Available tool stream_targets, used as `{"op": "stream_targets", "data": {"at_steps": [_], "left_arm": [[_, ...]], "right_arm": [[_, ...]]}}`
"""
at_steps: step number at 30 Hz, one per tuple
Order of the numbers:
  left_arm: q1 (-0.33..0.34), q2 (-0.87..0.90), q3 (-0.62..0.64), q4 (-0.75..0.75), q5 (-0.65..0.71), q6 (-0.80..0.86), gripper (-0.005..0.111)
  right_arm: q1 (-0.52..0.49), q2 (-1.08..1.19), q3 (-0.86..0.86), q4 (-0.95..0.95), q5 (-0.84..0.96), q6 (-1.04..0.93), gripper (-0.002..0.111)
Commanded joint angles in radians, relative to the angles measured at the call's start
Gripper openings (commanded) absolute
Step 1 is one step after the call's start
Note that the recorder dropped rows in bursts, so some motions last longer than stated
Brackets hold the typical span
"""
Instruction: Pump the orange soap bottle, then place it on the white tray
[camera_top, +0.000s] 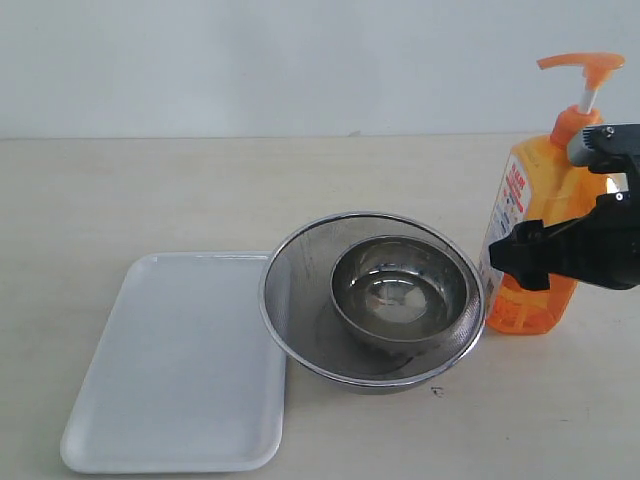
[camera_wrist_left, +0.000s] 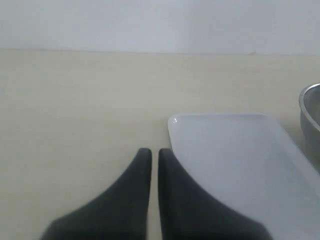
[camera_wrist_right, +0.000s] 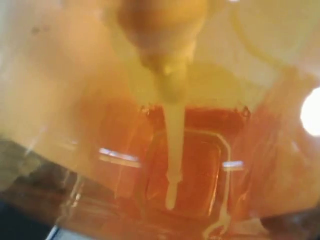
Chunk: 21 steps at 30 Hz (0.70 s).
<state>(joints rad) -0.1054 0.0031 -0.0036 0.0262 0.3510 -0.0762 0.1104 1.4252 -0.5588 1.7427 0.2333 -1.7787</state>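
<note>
The orange soap bottle (camera_top: 540, 200) stands upright on the table at the far right, its orange pump head (camera_top: 585, 65) raised on a white stem. My right gripper (camera_top: 520, 250) is open around the bottle's body, with one black finger crossing its front and the other hidden behind it. The right wrist view is filled by the translucent orange bottle (camera_wrist_right: 190, 165), so no fingers show there. The white tray (camera_top: 175, 370) lies flat at the front left with nothing on it. My left gripper (camera_wrist_left: 154, 152) is shut on nothing, hovering off in front of the tray (camera_wrist_left: 235, 160).
A round steel mesh strainer (camera_top: 300, 290) holding a smaller steel bowl (camera_top: 400, 290) sits between the tray and the bottle, overlapping the tray's right edge. Its rim (camera_wrist_left: 310, 110) shows in the left wrist view. A pale wall backs the table.
</note>
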Motion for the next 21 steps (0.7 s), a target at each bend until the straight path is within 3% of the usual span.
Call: {"op": "stream_targets", "data": {"at_steps": [1, 17, 21], "left_arm": [[0.003, -0.003, 0.004, -0.008, -0.011, -0.002, 0.005], [0.003, -0.003, 0.004, -0.008, -0.011, -0.002, 0.005], [0.003, -0.003, 0.004, -0.008, -0.011, -0.002, 0.005]], "right_arm": [[-0.001, -0.001, -0.002, 0.002, -0.053, -0.007, 0.09], [-0.001, -0.064, 0.011, 0.002, 0.064, 0.051, 0.09], [-0.001, -0.099, 0.011, -0.199, 0.029, 0.303, 0.09]]}}
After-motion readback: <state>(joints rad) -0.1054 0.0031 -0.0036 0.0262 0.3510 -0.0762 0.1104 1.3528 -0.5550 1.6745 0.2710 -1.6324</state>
